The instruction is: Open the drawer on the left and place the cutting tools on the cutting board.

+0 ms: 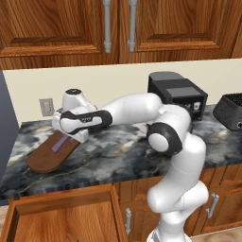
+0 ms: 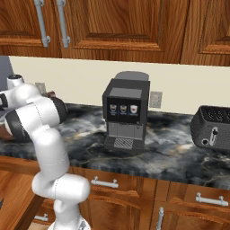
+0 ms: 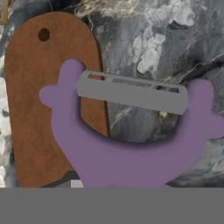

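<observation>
Purple peeler [image 3: 131, 153], light, stiff, with a forked head and grey blade, is gripped in the jaws by its thin handle, partly over the cutting board [image 3: 48, 100] and the marble worktop [image 3: 175, 39].

The peeler [image 3: 131, 162] is purple with a grey blade. The cutting board [image 3: 48, 100] is reddish-brown wood, the worktop [image 1: 118, 151] dark marble veined grey and white. The open drawer [image 1: 61, 220] is reddish-brown. The coffee machine [image 2: 126, 112] looks black, perhaps dark grey.
</observation>
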